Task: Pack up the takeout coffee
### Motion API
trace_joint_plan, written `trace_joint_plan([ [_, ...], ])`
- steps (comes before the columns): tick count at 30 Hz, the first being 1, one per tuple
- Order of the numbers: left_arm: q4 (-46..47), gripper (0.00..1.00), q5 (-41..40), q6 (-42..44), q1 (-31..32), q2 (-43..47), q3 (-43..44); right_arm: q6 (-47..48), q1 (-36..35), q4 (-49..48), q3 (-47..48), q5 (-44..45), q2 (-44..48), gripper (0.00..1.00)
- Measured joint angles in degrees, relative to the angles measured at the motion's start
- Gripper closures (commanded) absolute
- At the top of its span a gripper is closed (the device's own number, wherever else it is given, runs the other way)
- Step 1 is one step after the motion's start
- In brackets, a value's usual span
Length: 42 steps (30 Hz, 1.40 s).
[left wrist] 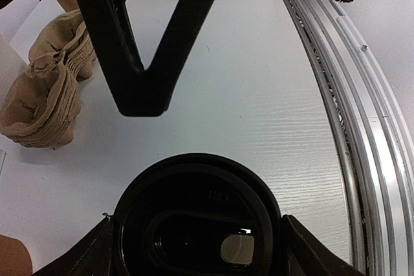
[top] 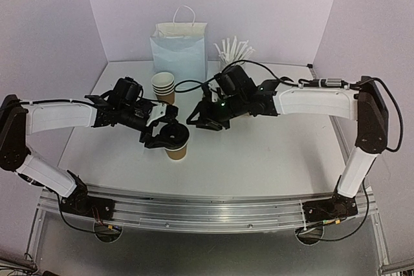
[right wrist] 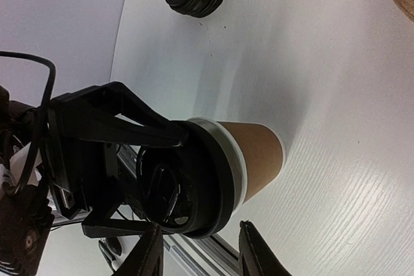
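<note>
Glossy plastic lid (right wrist: 194, 185), matt paper cup (right wrist: 257, 156)

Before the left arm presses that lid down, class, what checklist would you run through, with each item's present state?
1. Hold of the left gripper on the lid: ok.
2. The lid over the mouth of the cup: ok, it rests on the rim.
3. The lid seated all round: cannot tell; white rim shows beneath it.
4. The cup upright on the table: ok.
5. The right gripper empty, jaws apart, near the cup: ok.
6. The carrier apart from the cup: ok.
</note>
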<state>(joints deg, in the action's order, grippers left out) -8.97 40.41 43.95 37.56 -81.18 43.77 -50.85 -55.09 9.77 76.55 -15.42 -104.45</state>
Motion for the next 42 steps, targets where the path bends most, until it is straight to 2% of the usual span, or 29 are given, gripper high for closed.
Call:
trace_joint_plan([
  [9, 0.1, 0.37, -0.8, -0.1, 0.0, -0.3, -0.6, 0.8, -2.0, 2.0, 2.5, -0.4, -4.2, 0.7],
  [34, 4.0, 0.35, -1.3, 1.2, 0.0, -1.0, -3.1, 3.1, -3.2, 6.2, 10.5, 0.0, -8.9, 0.71],
  [39, 4.3, 0.32, -1.0, 1.2, 0.0, -1.0, -3.3, 3.9, -3.2, 7.4, 11.2, 0.5, -9.2, 0.73],
  [42, 5.1, 0.26, -0.9, 1.1, 0.0, -1.0, -3.7, 4.1, -3.2, 8.3, 11.6, 0.6, -9.9, 0.73],
])
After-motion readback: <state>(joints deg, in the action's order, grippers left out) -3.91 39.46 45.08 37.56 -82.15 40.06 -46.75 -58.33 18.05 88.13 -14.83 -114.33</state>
